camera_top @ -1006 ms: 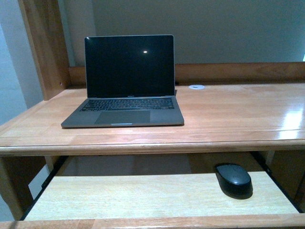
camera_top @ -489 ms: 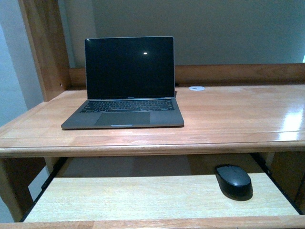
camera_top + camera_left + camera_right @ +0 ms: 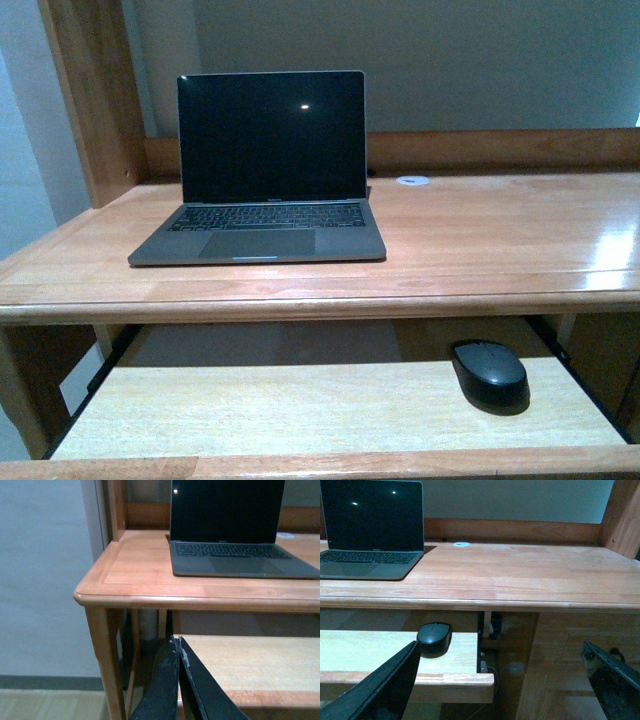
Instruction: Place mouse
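Observation:
The small black mouse (image 3: 489,375) lies on the pulled-out pale keyboard tray (image 3: 300,410) under the desk, near the tray's right end. It also shows in the right wrist view (image 3: 434,638). My right gripper (image 3: 502,677) is open and empty, in front of the tray's right end, short of the mouse. My left gripper (image 3: 178,647) is shut and empty, in front of the tray's left end near the desk's left leg. Neither arm shows in the front view.
An open grey laptop (image 3: 265,180) with a dark screen stands on the wooden desk (image 3: 480,240) at the left. A small white disc (image 3: 412,181) sits by the back rail. Wooden uprights flank the desk. Cables hang behind the tray's right end (image 3: 487,667).
The front view shifts slightly up and down between frames. The mouse and laptop stay where they were.

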Controlling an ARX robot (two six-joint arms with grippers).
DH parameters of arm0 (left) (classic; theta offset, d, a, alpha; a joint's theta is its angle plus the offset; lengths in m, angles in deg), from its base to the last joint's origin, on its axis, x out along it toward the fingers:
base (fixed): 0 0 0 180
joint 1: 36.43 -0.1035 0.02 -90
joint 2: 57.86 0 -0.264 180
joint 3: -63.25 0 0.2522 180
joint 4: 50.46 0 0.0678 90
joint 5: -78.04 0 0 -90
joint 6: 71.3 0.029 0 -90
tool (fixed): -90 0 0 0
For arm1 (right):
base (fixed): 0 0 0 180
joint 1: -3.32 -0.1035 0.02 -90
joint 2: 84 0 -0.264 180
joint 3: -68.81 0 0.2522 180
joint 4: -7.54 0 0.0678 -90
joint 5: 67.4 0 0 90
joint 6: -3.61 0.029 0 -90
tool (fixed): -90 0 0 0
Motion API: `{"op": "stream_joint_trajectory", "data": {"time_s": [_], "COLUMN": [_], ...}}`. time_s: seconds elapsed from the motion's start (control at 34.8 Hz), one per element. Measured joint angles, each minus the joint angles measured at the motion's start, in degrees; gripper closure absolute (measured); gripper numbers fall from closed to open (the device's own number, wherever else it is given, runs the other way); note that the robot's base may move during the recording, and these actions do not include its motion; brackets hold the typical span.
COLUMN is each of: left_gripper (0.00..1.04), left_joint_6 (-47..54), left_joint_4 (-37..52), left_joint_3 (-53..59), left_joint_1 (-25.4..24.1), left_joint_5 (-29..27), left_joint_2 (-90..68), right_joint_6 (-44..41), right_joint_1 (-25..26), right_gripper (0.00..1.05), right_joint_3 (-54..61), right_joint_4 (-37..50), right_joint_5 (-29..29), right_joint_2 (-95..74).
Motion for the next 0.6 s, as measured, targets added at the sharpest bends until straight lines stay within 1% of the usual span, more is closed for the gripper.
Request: {"op": "stream_joint_trajectory", "data": {"time_s": [0.12,0.6], "left_gripper": [1.03,1.03], "left_joint_6": [-0.11,-0.17], "left_joint_4": [-1.14,-13.09], "left_joint_3": [0.02,0.02], "left_joint_1": [0.0,0.0], "left_joint_5": [0.02,0.0], "left_joint_2": [2.62,15.98], "right_joint_6": [0.0,0.0], "right_joint_1": [0.0,0.0], "right_gripper": [0.07,0.07], "right_joint_3": [0.0,0.0], "right_joint_4": [0.0,0.0], "right_joint_5": [0.0,0.0], "right_joint_2": [0.0,0.0]}}
